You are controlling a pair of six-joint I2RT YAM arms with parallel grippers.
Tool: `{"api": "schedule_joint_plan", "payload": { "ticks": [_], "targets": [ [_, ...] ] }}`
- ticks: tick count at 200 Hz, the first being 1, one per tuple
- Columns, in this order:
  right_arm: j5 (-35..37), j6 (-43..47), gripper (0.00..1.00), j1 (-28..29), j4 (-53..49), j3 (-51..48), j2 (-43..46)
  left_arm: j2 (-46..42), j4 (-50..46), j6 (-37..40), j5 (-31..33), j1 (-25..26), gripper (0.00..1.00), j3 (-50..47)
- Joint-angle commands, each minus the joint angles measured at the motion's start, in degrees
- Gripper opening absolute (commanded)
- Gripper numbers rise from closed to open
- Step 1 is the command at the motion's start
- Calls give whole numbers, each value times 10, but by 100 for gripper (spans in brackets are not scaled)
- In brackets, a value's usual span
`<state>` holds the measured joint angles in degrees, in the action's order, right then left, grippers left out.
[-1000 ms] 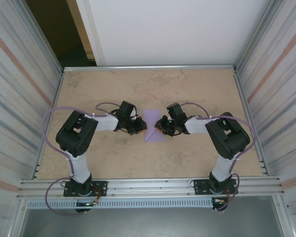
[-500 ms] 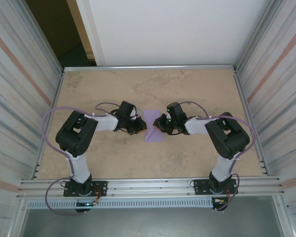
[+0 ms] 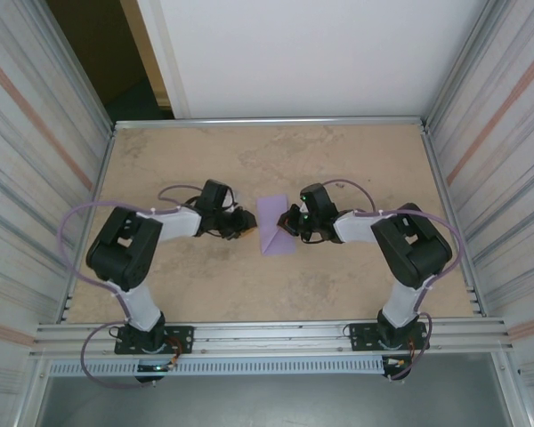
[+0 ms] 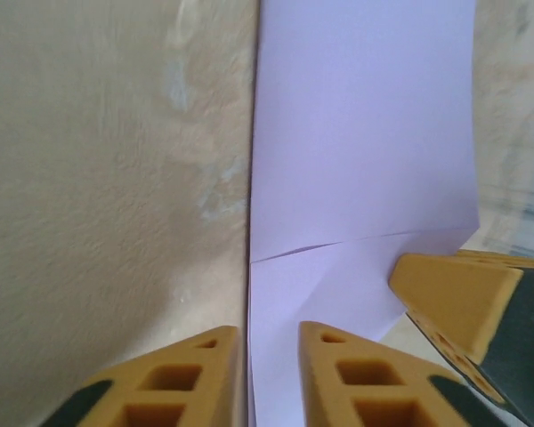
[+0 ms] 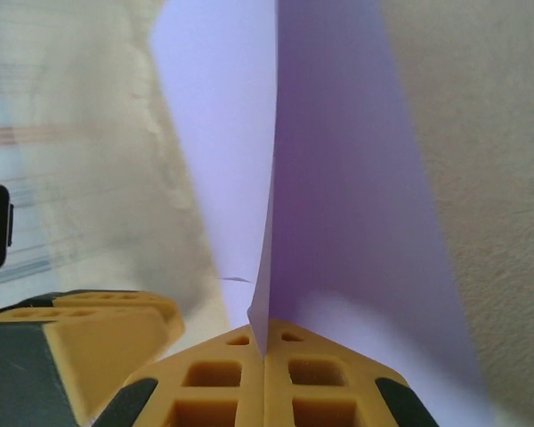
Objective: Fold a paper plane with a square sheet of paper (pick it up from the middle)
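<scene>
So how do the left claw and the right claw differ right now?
The right gripper has its jaws shut on the square sheet of paper, holding a flap up on edge; the left gripper has its jaws slightly apart and grips nothing. The right one meets the sheet's right side, the left one its left edge. Both are yellow-tipped and sit low over the table.
</scene>
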<state>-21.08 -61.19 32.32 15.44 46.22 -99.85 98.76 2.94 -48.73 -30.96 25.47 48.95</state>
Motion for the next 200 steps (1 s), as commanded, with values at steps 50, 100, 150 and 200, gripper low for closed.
{"api": "schedule_joint_plan", "payload": {
  "ticks": [50,100,150,200],
  "targets": [
    [-57,-3,2,-33,98,-31,145,-191,110,-49,-98,-35,73,-70],
    [-102,-53,2,-42,155,-29,182,-181,252,-103,-136,0,88,-100],
    [-131,-93,4,-42,182,-28,183,-159,306,-119,-162,17,83,-78],
    [-142,-102,6,-44,194,-36,182,-169,317,-117,-158,19,66,-76]
  ]
}}
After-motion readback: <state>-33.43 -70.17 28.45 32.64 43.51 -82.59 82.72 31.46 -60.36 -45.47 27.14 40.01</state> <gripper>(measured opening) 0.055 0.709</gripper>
